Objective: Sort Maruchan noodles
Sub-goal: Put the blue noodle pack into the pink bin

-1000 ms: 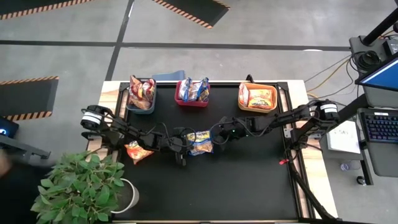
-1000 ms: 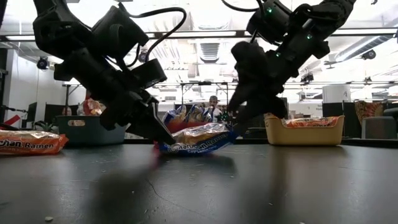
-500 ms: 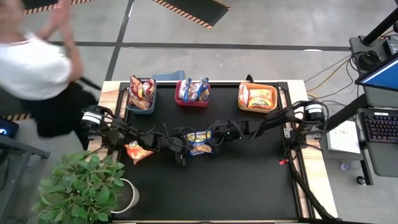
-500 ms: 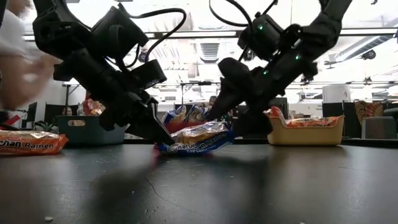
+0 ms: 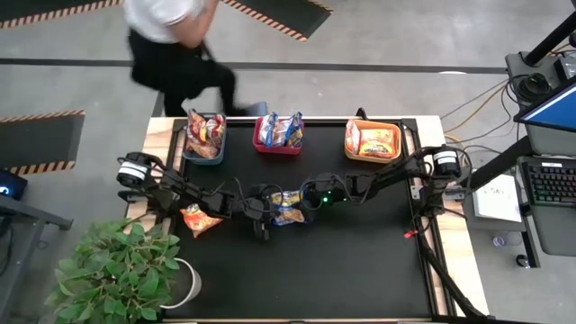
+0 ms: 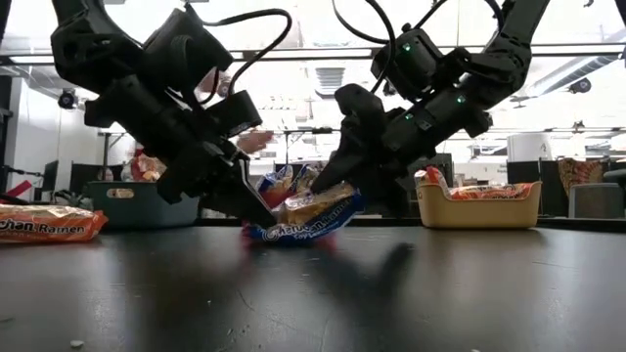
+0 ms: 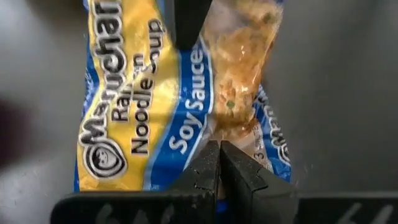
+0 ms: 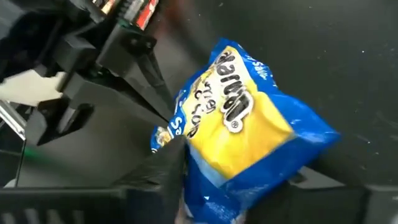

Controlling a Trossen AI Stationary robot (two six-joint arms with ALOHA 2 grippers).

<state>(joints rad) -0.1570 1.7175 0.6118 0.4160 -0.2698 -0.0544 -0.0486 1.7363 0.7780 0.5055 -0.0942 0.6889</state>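
Left end effector (image 7: pixel 217 163), fingers pressed together, is pinning the blue-and-yellow crinkly plastic noodle packet (image 5: pixel 287 208) on the black tabletop (image 5: pixel 360 261). Right end effector (image 6: pixel 337 181) is pinching the packet's opposite end.

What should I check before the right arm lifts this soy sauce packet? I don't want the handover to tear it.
1. Right gripper closed on the blue-and-yellow soy sauce packet: cannot tell; the packet sits between its jaws in the right wrist view, but the grip is not clearly set.
2. Left gripper clear of the packet: not ok; its shut jaws press on the packet's edge.
3. Packet off the table: not ok; one end is raised, the other rests on the black table.
4. Red bin holds matching blue-and-yellow packets: ok.
5. Surroundings clear: not ok; a person walks past the far edge.
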